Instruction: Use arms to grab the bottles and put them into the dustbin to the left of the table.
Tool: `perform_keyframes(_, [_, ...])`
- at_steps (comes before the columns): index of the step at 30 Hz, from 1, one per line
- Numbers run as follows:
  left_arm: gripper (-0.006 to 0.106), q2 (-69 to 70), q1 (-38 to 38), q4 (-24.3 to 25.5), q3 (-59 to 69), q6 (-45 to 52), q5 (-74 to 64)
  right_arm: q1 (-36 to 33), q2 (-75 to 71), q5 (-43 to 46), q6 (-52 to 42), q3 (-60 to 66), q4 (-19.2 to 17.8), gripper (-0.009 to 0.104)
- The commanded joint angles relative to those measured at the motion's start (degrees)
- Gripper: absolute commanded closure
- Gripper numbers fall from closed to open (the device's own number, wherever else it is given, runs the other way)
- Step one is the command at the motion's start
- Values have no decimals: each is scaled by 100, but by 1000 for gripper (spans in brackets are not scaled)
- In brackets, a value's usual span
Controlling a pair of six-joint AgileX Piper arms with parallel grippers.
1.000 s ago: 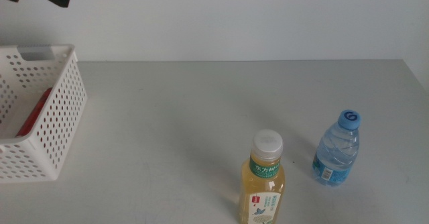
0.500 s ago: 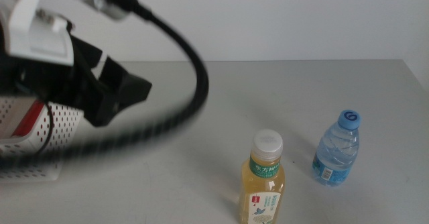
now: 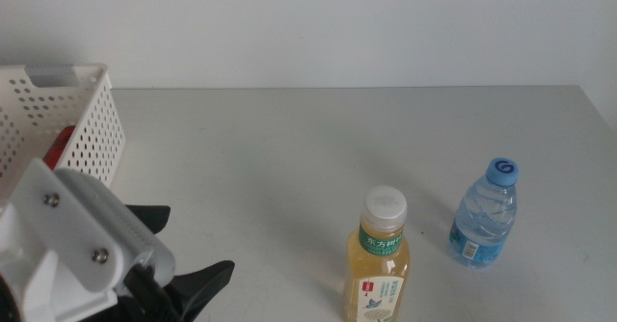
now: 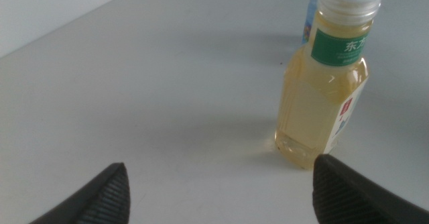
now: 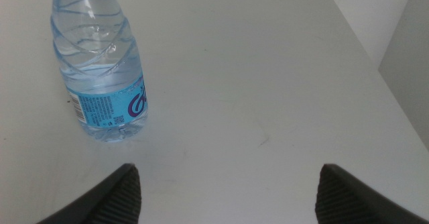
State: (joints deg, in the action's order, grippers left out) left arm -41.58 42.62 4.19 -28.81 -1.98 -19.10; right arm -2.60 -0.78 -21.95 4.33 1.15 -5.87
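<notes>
Left gripper (image 4: 218, 184) spread wide, well above the table at near left, aimed at upright yellow-drink bottle (image 3: 379, 259) near centre. Risk judged: top-heavy, easily toppled by a clipped jaw. Right gripper (image 5: 228, 187) wide too.

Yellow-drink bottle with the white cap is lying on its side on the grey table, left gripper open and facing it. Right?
Not quite: the yellow-drink bottle with the white cap stands upright on the grey table, as the middle view shows. The left gripper is indeed open and facing it.
</notes>
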Motion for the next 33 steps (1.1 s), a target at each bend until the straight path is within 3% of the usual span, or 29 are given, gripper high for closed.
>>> perform_keyframes(1, [7,148,202,474,188,-737,1041,30,-126,355,-73,-3,-66,28])
perform_keyframes(10, [7,165,721,432,904,-797,2024,30,-126,355,-73,-3,-66,28])
perform_keyframes(16, [7,165,1085,729,1098,-698,2157,30,-126,355,-73,-3,-66,28])
perform_keyframes(28, [7,84,1094,709,1133,-734,2780,30,-126,355,-73,-3,-66,28])
perform_keyframes(33, [7,-543,1094,683,1133,-721,3060,30,-126,355,-73,-3,-66,28])
